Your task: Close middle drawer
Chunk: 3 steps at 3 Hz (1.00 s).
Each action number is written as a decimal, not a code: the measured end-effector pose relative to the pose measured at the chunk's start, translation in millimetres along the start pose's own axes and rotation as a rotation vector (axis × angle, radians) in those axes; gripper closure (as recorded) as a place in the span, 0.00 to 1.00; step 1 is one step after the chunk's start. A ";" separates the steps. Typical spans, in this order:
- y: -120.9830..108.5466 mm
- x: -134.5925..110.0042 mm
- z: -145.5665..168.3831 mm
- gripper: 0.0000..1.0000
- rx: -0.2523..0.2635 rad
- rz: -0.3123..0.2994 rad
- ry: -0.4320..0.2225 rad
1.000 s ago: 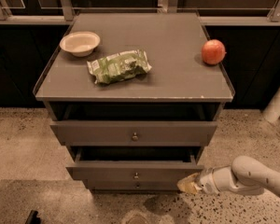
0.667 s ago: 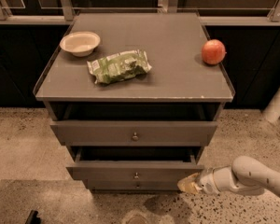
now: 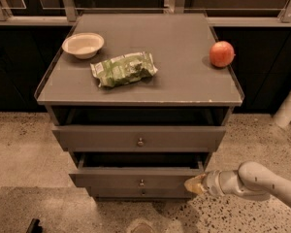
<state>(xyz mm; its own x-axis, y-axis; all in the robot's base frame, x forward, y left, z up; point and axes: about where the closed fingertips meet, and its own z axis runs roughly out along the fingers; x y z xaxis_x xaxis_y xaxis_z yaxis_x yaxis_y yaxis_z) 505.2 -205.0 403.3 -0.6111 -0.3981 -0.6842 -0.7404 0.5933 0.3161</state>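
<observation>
The middle drawer (image 3: 111, 177) of the grey-brown cabinet stands pulled out, its low front with a small round knob (image 3: 141, 182) forward of the drawer fronts above and below. My gripper (image 3: 194, 184) is low at the right, at the right end of that drawer front, on the end of the white arm (image 3: 254, 181) that reaches in from the right edge. Whether it touches the front is not clear.
The top drawer (image 3: 87, 138) is shut; the third drawer front (image 3: 116, 193) sits just below. On the cabinet top (image 3: 184, 33) lie a white bowl (image 3: 83, 44), a green snack bag (image 3: 123, 69) and a red apple (image 3: 221, 53). The floor is speckled stone, with a white post (image 3: 288, 106) at the right.
My gripper has edged slightly up and left toward the middle drawer's right end. The drawer has not visibly moved.
</observation>
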 end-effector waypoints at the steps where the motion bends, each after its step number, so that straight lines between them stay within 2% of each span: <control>1: -16.9 -10.5 3.2 1.00 0.042 -0.019 -0.024; 3: -39.7 -50.1 -1.6 1.00 0.127 -0.082 -0.075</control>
<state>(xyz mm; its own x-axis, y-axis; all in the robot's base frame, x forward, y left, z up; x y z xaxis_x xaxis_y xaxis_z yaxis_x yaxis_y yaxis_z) 564.7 -209.7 426.1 -0.5244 -0.3983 -0.7526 -0.7426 0.6463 0.1754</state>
